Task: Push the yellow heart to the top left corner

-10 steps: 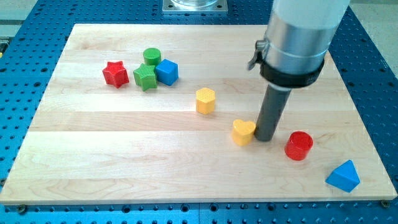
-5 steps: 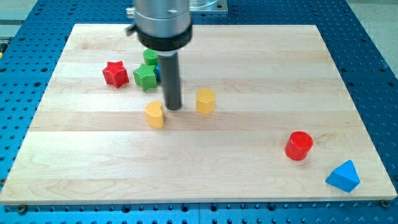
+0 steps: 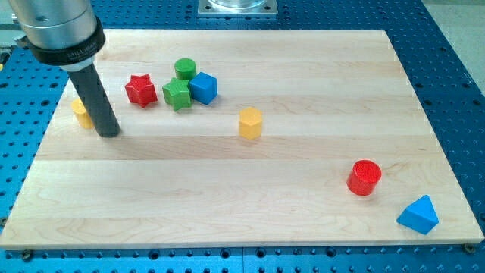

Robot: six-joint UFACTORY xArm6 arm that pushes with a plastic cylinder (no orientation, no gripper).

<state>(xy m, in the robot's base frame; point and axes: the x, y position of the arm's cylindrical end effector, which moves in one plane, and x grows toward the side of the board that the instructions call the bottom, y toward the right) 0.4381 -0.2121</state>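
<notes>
Now my tip (image 3: pixel 108 133) sits on the pale wooden counter (image 3: pixel 227 197) near its left edge, just right of the small yellow heart block (image 3: pixel 79 111), which the dark rod partly hides, so contact can't be told; the heart lies in the upper-left part, short of the top corner. No jaws on this rig, just the straight rod, holding nothing. Right of the rod: red star block (image 3: pixel 140 89), green star block (image 3: pixel 176 94), green cylinder (image 3: pixel 185 69) and blue cube (image 3: pixel 203 87) clustered; yellow hexagonal block (image 3: pixel 250 122) mid-counter; red cylinder (image 3: pixel 364 177) and blue triangular block (image 3: pixel 418 214) bottom right.
</notes>
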